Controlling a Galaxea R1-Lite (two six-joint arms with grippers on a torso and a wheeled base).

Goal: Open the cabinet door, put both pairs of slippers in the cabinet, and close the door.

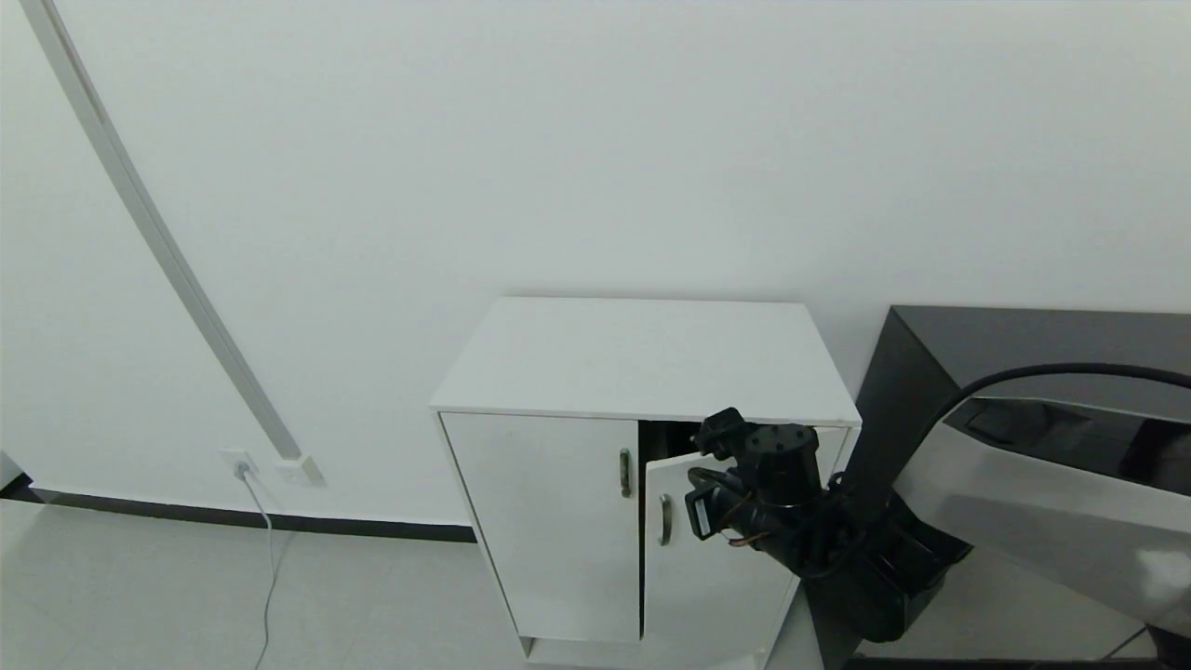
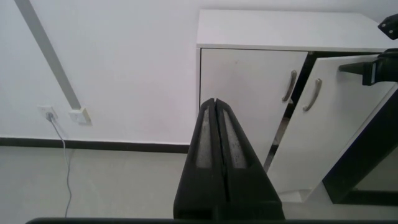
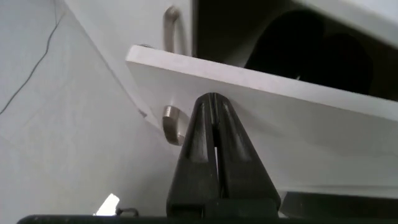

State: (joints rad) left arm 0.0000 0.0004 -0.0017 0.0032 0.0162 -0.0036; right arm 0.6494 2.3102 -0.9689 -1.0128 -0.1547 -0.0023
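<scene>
A white two-door cabinet (image 1: 642,363) stands against the wall. Its left door (image 1: 544,521) is closed. Its right door (image 1: 716,577) is ajar, showing a dark gap along the top and centre. My right gripper (image 1: 721,430) is shut with nothing in it, and its tip is at the top edge of the ajar door (image 3: 280,81), above that door's metal handle (image 3: 174,124). My left gripper (image 2: 214,101) is shut and holds nothing. It hangs away from the cabinet front (image 2: 249,93), out over the floor.
A black unit (image 1: 1023,344) stands close against the cabinet's right side. A wall socket with a grey cable (image 1: 240,462) and a slanted cable duct (image 1: 158,233) are at the left. The tiled floor (image 1: 186,596) left of the cabinet is open.
</scene>
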